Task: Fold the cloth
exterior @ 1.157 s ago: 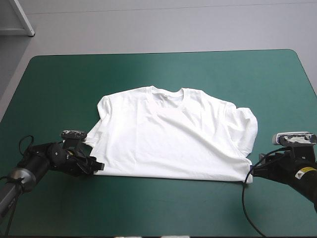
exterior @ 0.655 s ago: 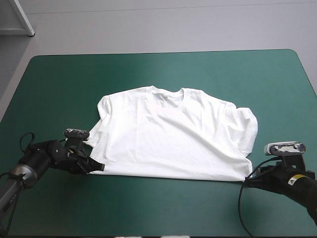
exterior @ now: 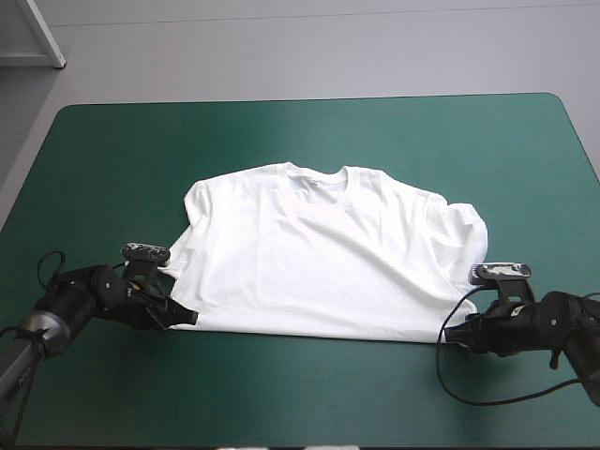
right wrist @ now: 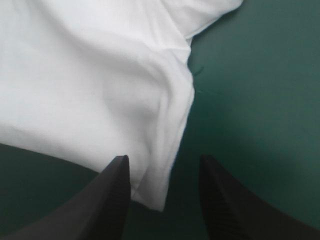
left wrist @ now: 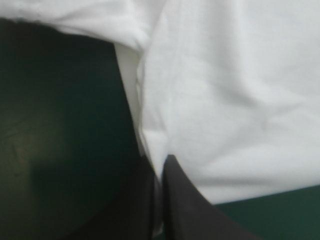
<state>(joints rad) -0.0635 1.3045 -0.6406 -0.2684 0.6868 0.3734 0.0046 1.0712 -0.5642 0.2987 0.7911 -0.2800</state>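
White T-shirt point(exterior: 328, 253) lies spread flat at mid-table on the teal-green cover point(exterior: 281, 131), its collar toward the far edge. Your left gripper point(left wrist: 161, 162) is clenched on the near left hem corner, with a sliver of fabric between its black fingers. Your right gripper point(right wrist: 162, 160) is released, and the near right corner lies between its parted fingers. The patch inside the collar is too small to read.

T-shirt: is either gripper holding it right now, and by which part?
The left gripper is shut on the T-shirt at its near left hem corner. The right gripper is open, straddling the near right corner, holding nothing.
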